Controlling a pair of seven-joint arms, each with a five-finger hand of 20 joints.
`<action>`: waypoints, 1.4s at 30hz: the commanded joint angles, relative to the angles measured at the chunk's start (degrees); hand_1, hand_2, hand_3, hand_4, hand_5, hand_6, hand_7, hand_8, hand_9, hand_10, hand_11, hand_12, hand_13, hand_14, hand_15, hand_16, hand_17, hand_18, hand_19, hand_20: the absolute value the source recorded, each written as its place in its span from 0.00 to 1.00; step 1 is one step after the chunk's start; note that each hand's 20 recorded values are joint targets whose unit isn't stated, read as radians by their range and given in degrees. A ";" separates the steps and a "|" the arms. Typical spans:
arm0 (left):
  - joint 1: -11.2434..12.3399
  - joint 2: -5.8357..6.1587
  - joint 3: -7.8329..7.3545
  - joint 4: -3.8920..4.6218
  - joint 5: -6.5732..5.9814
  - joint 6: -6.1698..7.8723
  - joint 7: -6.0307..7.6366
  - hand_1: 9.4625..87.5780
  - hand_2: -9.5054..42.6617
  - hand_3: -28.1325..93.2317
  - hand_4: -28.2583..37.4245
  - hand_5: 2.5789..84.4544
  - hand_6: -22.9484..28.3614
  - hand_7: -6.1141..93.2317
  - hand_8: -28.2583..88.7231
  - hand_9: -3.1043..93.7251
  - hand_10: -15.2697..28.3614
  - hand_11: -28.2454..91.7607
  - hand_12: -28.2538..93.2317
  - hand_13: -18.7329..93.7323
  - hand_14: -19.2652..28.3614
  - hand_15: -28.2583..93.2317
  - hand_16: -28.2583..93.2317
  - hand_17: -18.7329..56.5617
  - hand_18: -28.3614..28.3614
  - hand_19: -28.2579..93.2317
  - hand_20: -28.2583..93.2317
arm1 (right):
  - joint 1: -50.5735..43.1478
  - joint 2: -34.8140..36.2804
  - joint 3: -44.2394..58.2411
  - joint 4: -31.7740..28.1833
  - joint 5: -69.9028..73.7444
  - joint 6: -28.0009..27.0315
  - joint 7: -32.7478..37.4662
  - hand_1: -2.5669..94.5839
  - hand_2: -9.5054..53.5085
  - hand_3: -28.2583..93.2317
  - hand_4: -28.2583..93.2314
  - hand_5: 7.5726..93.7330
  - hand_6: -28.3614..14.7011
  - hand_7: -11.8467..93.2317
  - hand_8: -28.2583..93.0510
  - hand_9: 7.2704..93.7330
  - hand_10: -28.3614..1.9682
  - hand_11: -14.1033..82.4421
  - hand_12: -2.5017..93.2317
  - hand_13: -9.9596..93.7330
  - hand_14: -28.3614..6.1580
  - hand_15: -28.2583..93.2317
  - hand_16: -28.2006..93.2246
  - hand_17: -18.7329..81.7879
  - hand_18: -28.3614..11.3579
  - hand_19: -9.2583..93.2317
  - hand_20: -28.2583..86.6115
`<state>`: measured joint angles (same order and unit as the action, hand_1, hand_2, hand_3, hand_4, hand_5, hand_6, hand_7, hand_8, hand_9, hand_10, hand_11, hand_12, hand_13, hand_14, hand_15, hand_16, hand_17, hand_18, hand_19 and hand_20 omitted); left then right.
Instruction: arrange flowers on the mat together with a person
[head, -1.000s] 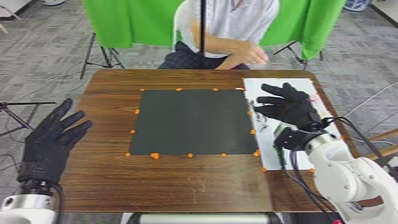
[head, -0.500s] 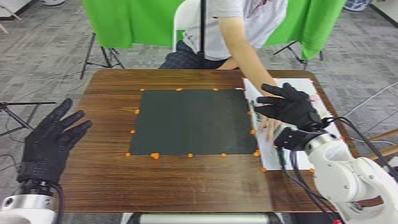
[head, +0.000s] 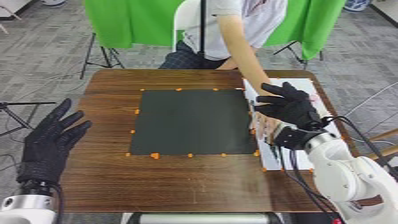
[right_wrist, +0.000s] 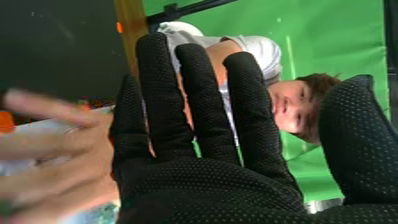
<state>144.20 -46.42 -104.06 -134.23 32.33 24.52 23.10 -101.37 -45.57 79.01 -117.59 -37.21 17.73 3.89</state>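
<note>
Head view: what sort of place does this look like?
Probably a robotics lab or test room: a white robot arm over a wooden table, with a green cloth backdrop hung behind.

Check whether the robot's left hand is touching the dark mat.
Apart: in the head view, a wide strip of brown table shows between the left hand and the dark mat.
</note>
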 joint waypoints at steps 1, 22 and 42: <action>0.75 0.14 0.21 0.01 -0.23 0.38 0.12 0.14 0.33 0.85 0.05 0.33 0.53 0.17 0.17 0.33 0.69 0.39 0.33 0.35 0.84 0.56 0.20 0.12 0.84 0.54 0.34 | -0.06 -0.05 0.12 -0.27 -0.16 0.35 -0.29 0.22 0.31 0.84 0.02 0.52 0.68 0.26 0.13 0.56 0.37 0.32 0.17 0.52 0.25 0.61 0.31 0.24 0.20 0.60 0.40; 1.26 0.71 -0.07 -0.19 -0.58 0.66 -0.61 0.14 0.33 0.85 0.05 0.33 0.53 0.17 0.17 0.33 0.69 0.39 0.33 0.35 0.84 0.56 0.20 0.12 0.84 0.54 0.34 | -1.22 -0.46 0.75 -0.65 -0.77 0.19 0.75 0.22 0.32 0.84 0.03 0.53 0.68 0.25 0.13 0.56 0.37 0.32 0.17 0.52 0.25 0.61 0.31 0.24 0.20 0.60 0.40; 1.62 2.26 0.40 0.05 -2.04 1.38 2.01 0.14 0.33 0.85 0.05 0.33 0.53 0.17 0.17 0.33 0.69 0.39 0.33 0.35 0.83 0.56 0.20 0.12 0.84 0.54 0.34 | -0.28 0.11 0.22 -0.39 -0.54 0.17 -0.07 0.22 0.32 0.84 0.03 0.52 0.68 0.25 0.13 0.56 0.37 0.32 0.17 0.52 0.25 0.61 0.31 0.24 0.20 0.60 0.39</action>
<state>145.02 -44.64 -104.02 -134.25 30.86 25.22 24.62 -102.05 -45.73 79.38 -117.79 -37.36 17.70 4.33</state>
